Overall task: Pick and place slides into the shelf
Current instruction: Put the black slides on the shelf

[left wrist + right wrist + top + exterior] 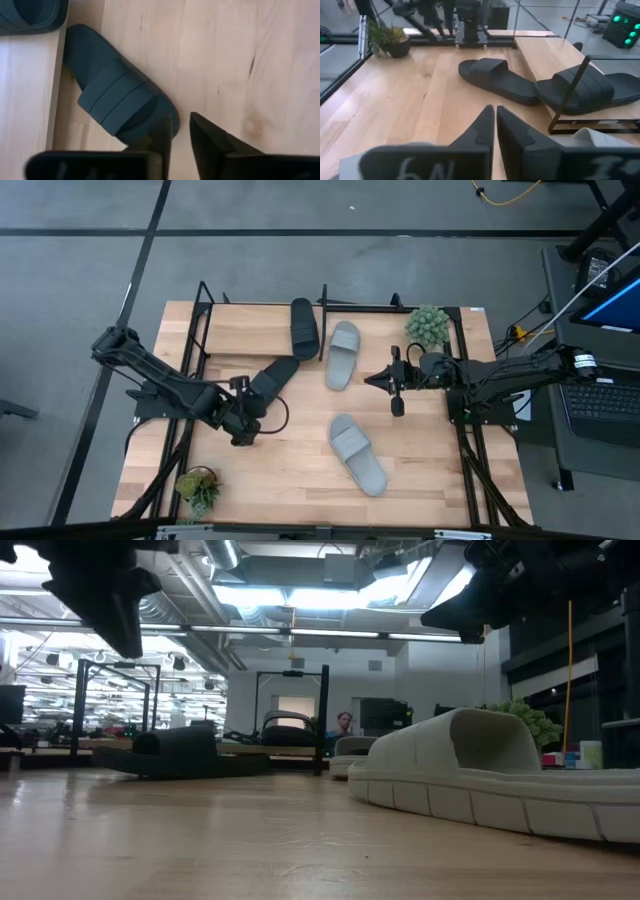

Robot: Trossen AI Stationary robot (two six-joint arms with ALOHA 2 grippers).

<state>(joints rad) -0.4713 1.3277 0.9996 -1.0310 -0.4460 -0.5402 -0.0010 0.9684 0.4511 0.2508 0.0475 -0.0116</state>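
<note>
The shelf [250, 330] runs along the far edge of the table [290, 470]. One black slide [303, 326] lies on its board and a grey slide [343, 353] lies on the tabletop, just beside the black one. A second black slide [273, 378] lies on the tabletop with its heel against the shelf's front edge, and a second grey slide [358, 453] lies well apart, towards the near edge.

The left gripper [182, 131] sits at the toe of the black slide on the table, fingers only narrowly parted and holding nothing. The right gripper [495, 120] hovers near the right edge beside the far grey slide on the tabletop, fingers nearly together and empty.

The slides look like light, springy foam with a matte, grippy surface, though that is hard to confirm. The wide strap or a side wall of the sole seems the best hold; the sole may flex if pinched at one end.
</note>
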